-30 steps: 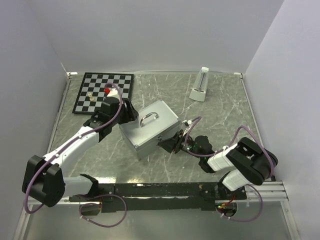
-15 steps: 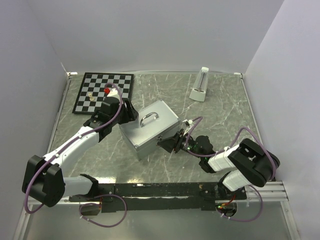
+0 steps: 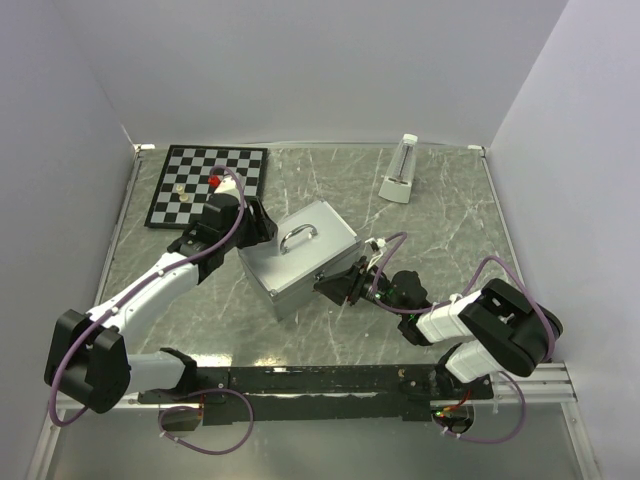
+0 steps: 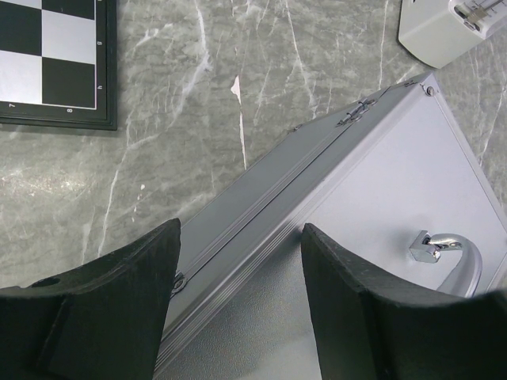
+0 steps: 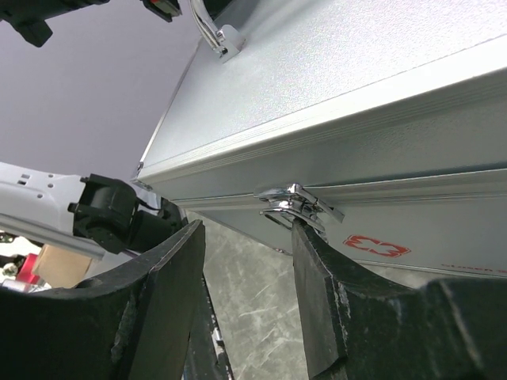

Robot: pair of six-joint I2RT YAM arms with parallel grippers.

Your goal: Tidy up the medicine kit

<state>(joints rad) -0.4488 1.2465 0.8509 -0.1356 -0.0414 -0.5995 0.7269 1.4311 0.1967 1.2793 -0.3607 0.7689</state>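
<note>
Two grippers at the kit (image 3: 300, 258), which we see lid-up near the middle of the table (image 3: 440, 230). Left gripper (image 4: 240, 245) hangs spread wide over its rear hinged edge; right gripper (image 5: 245, 237) gapes at the front latch (image 5: 295, 203), one finger (image 5: 317, 301) just beside it, gripping nothing.

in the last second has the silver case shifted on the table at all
No. In the top view the medicine kit keeps the same spot and angle relative to the chessboard.
</note>
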